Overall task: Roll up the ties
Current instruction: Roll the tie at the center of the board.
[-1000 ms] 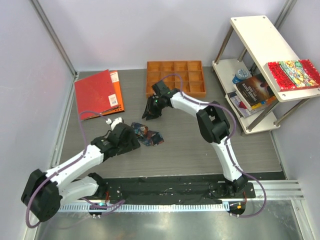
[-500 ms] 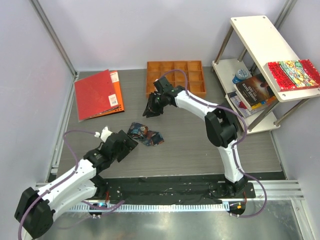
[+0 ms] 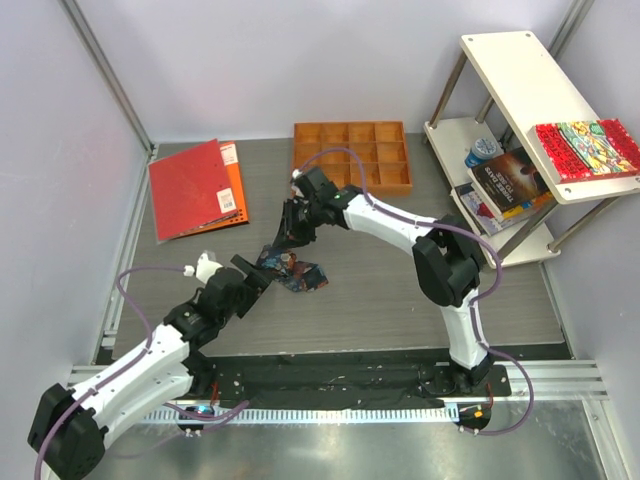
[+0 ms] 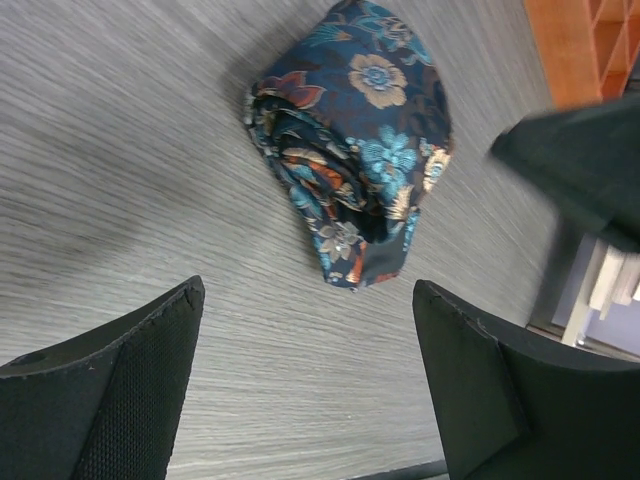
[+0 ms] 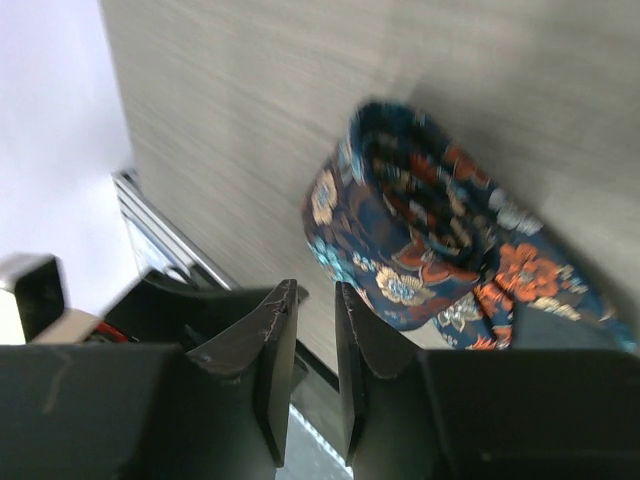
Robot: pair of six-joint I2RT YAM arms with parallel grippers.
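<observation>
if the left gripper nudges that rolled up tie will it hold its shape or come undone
The tie is soft fabric, loosely coiled with a free flap, so it would probably slump or partly unroll. It looks light, likely sliding across the table before the open left gripper.

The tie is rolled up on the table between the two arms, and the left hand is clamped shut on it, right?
Not quite. The tie is rolled up on the table between the arms, but the left hand is open and off it, as the left wrist view shows: both fingers stand wide apart, short of the roll.
</observation>
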